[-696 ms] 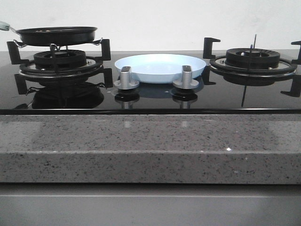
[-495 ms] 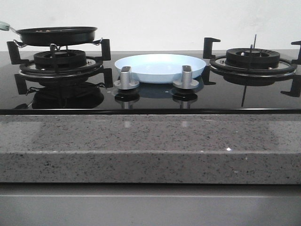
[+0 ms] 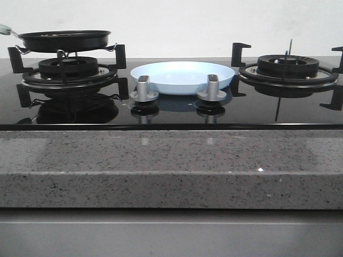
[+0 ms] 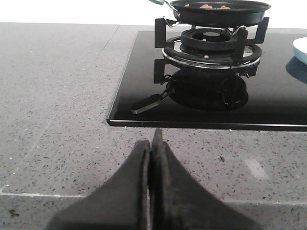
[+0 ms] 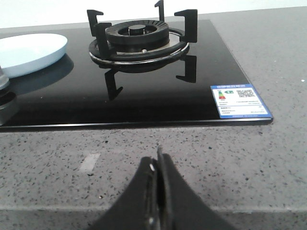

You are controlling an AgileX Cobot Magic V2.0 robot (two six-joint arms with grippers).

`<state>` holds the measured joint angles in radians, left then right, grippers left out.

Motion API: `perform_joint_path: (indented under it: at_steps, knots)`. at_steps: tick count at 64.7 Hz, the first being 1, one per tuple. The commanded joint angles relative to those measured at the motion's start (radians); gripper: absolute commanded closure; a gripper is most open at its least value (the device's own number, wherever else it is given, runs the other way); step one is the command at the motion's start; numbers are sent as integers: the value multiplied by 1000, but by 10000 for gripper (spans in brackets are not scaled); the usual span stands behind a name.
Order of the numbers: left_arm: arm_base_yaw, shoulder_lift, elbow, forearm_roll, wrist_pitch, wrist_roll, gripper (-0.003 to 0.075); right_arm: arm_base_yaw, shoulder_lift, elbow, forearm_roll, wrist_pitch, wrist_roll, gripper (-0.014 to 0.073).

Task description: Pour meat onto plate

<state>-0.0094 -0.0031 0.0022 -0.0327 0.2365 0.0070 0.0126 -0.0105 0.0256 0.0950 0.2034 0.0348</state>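
Front view: nothing has moved | meat still in pan, plate bare | your left claw and right claw clenched, empty, over worktop front edge.

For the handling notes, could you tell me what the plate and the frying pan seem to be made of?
The plate looks like glazed ceramic or melamine: pale blue, smooth, softly glossy. The frying pan looks like dark non-stick coated metal: matte black with a thin rim.
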Motion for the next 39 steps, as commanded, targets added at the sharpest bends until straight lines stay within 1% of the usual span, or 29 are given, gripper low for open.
perform_joint_path:
  at_steps: [1, 16, 39]
  knots:
    - [0, -16, 6, -10, -84, -7, 741, -5, -17, -5, -11, -83, 1, 654]
    - [0, -16, 6, 24, -88, -7, 741, -5, -17, -5, -11, -83, 1, 654]
    - [0, -16, 6, 16, -102, -7, 741, -5, -17, -5, -11, -83, 1, 654]
